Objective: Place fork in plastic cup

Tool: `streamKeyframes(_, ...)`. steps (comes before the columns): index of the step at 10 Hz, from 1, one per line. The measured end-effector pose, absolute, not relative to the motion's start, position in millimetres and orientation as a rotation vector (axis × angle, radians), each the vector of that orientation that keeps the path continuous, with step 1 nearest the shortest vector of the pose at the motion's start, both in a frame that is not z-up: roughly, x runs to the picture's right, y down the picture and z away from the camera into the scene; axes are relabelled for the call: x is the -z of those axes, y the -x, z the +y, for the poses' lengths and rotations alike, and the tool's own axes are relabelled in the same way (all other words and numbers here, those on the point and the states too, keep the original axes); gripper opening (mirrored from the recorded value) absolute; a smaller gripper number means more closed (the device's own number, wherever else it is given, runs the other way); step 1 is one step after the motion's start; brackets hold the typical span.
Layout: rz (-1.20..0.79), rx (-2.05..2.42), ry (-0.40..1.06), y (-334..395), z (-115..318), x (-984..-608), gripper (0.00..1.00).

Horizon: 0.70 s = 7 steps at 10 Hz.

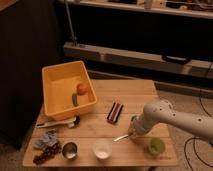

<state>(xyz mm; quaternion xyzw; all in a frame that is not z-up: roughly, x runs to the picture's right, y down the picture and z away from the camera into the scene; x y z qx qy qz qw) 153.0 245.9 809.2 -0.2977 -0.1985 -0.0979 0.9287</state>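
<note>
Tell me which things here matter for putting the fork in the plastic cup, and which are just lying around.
Job: fork, green plastic cup, gripper at the fork's end, beside the cup.
Lying about: yellow bin, white bowl, metal cup, white-handled utensil, brown bar.

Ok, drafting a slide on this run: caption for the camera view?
Robot gripper low over the wooden table, fork at its tip, light-green plastic cup just beside it.
</note>
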Motion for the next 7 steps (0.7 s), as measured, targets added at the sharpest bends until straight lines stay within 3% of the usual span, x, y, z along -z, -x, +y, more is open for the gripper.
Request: streamKeyframes(7, -0.408, 0.200, 0.613, -151.1, 247.6, -808.8, 0.38)
